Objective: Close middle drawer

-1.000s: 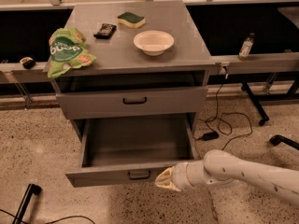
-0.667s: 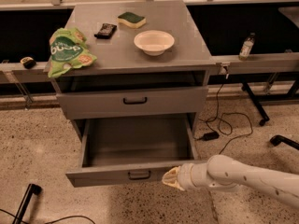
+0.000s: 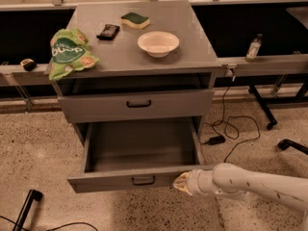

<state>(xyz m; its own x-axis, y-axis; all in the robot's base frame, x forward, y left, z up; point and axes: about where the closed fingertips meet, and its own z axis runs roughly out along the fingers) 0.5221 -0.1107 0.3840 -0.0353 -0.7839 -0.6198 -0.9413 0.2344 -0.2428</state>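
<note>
The middle drawer (image 3: 139,143) is pulled far out of the grey cabinet; its long grey tray holds nothing I can see. Its low front panel (image 3: 110,182) carries a small black bar handle (image 3: 143,180) at centre. My gripper (image 3: 181,183) is at the end of the white arm coming in from the lower right. It sits against the right end of the drawer's front panel, to the right of the handle. Above it the taller-fronted top drawer (image 3: 137,105) is shut. The lowest drawer is hidden under the open one.
The cabinet top (image 3: 192,42) holds a green chip bag (image 3: 69,52), a black bar (image 3: 108,31), a green sponge (image 3: 135,19) and a white bowl (image 3: 158,43). A black cable and power brick (image 3: 214,140) lie on the floor to the right. A bottle (image 3: 253,47) stands on the right shelf.
The arm has shifted slightly to the right and lower along the drawer's front panel. The drawer stays as far open as before.
</note>
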